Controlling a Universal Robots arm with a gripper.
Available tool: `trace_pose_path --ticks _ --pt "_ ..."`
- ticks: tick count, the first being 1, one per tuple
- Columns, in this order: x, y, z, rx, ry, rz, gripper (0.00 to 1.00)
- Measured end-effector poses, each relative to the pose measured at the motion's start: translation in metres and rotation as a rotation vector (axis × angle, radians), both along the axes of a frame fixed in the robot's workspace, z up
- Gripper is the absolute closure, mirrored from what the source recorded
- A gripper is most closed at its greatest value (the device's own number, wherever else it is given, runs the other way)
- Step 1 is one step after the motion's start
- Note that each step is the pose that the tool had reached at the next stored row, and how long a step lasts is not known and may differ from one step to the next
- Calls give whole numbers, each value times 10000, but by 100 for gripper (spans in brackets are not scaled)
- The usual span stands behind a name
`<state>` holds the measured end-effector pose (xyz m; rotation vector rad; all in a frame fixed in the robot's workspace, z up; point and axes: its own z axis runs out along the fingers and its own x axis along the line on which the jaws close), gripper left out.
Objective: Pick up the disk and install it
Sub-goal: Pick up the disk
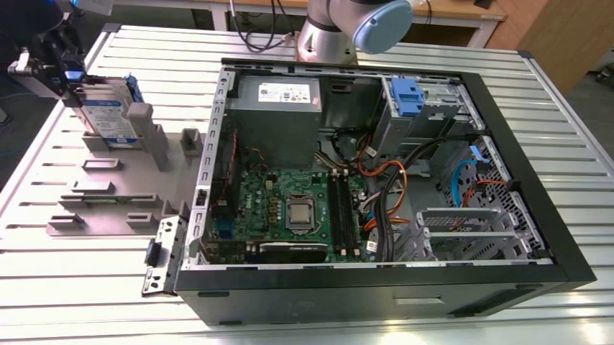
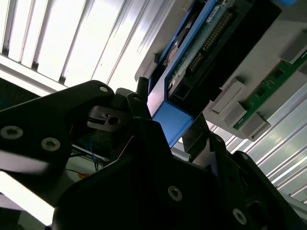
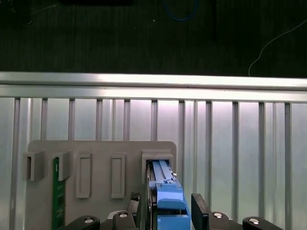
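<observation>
Disk (image 1: 101,118) position, exterior view: we find it standing on edge in a slot of the grey fixture plate (image 1: 106,183), which lies on the slatted counter (image 1: 86,287) at the exterior view's left, well apart from any bay of the open computer case (image 1: 384,295). The label faces the exterior camera and a blue rail shows along the upper edge. The hand (image 1: 67,79) sits at the top end of the disk, on the side away from the case, while the arm (image 1: 336,32) rises from behind the case. In the second wrist view, we see the disk (image 2: 194,57) running away from the camera, its circuit side exposed, with the blue rail end lying between the black fingers (image 2: 139,98) of the hand (image 2: 169,125). A green board (image 2: 273,81) stands in a neighbouring slot of the fixture plate (image 2: 288,28). In the first wrist view, we see the disk (image 3: 165,184) edge-on, seated in its slot in the fixture plate (image 3: 98,148), with the green board (image 3: 57,191) held in another slot and the counter (image 3: 230,143) beyond. The hand (image 3: 169,211) straddles the blue rail: one of the fingers (image 3: 200,208) stands just clear of it with a narrow gap showing, so we read the hand as parted around the disk and not clamped on it.
</observation>
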<state>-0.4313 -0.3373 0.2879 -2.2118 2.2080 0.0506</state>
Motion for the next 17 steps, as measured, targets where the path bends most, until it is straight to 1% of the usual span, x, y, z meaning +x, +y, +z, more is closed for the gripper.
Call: trace_pose_path --ticks 3,4,11,14,17 --pt "0 0 -8 -1 1 0 48" --pt "0 0 -10 0 0 0 55" --pt "0 0 -13 0 -4 -1 55" --pt "-1 -2 -10 -2 -28 0 55" --pt "-3 -1 9 -5 -53 -1 55"
